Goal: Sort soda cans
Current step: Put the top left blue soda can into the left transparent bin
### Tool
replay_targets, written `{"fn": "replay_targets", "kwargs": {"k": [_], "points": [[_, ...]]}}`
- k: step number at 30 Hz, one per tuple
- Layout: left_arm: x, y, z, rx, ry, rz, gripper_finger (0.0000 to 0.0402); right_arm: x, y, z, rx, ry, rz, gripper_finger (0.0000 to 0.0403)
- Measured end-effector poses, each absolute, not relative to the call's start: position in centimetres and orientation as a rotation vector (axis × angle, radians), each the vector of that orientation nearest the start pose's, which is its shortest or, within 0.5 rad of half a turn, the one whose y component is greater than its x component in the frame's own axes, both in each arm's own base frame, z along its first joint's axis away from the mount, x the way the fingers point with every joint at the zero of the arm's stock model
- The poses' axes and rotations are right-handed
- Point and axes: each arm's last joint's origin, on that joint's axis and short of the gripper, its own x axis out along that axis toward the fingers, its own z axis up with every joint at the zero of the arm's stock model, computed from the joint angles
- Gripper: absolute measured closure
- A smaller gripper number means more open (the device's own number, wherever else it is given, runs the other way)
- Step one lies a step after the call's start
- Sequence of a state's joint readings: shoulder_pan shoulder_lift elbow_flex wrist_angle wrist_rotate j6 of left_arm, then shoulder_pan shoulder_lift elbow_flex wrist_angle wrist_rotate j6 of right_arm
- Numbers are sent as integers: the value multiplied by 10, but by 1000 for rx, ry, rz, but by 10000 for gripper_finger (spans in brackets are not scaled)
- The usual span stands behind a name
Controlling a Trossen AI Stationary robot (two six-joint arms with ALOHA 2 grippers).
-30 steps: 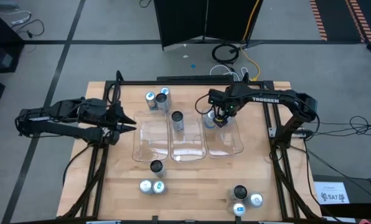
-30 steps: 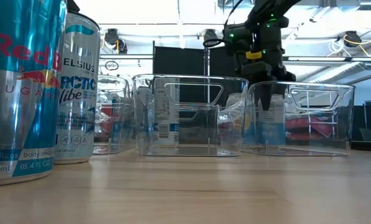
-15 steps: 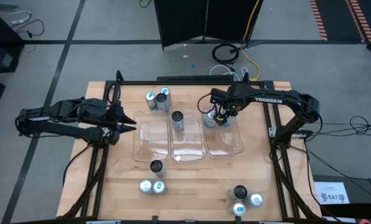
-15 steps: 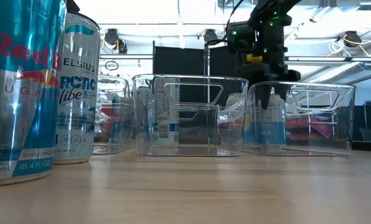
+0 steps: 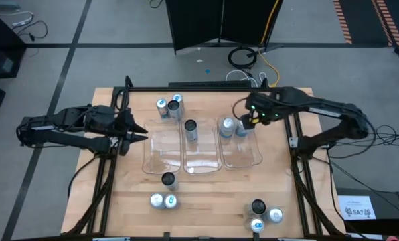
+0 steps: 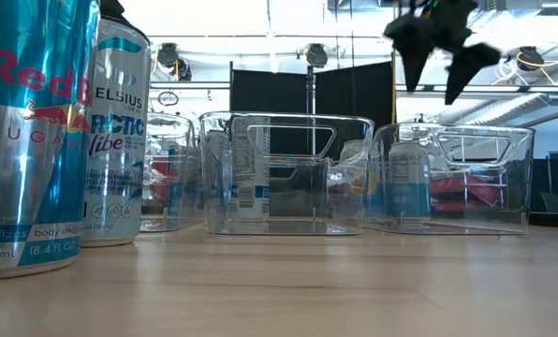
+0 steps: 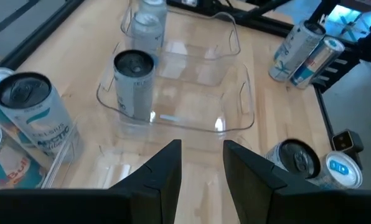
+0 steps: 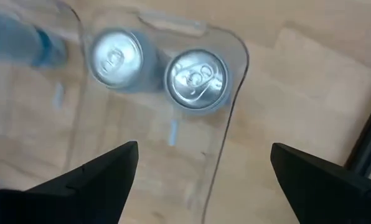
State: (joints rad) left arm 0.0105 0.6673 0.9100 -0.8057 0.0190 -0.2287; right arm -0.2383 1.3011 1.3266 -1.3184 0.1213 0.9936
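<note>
High view: right gripper (image 5: 253, 118), jaws spread and empty, hangs above two silver-topped cans (image 5: 233, 127) in the clear plastic right tray (image 5: 250, 159); dipping could topple them. Left gripper's (image 5: 131, 131) part open and empty.

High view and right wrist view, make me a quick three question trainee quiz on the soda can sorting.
1. How many cans stand in the right tray?
2. True or false: the right hand grips a can.
3. The middle tray holds: A) one dark-topped can B) three cans C) nothing.

Key: 1. Two silver-topped cans. 2. False; it hangs open above them. 3. A, the dark-topped can.
</note>
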Motion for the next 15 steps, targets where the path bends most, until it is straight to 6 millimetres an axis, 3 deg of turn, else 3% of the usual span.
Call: {"fn": "replay_targets", "kwargs": {"k": [6, 15], "points": [[128, 1, 335, -226, 516, 74, 274, 202, -24, 346, 894, 881, -961, 44], [134, 2, 335, -250, 514, 79, 274, 211, 4, 341, 844, 888, -924, 44]]}}
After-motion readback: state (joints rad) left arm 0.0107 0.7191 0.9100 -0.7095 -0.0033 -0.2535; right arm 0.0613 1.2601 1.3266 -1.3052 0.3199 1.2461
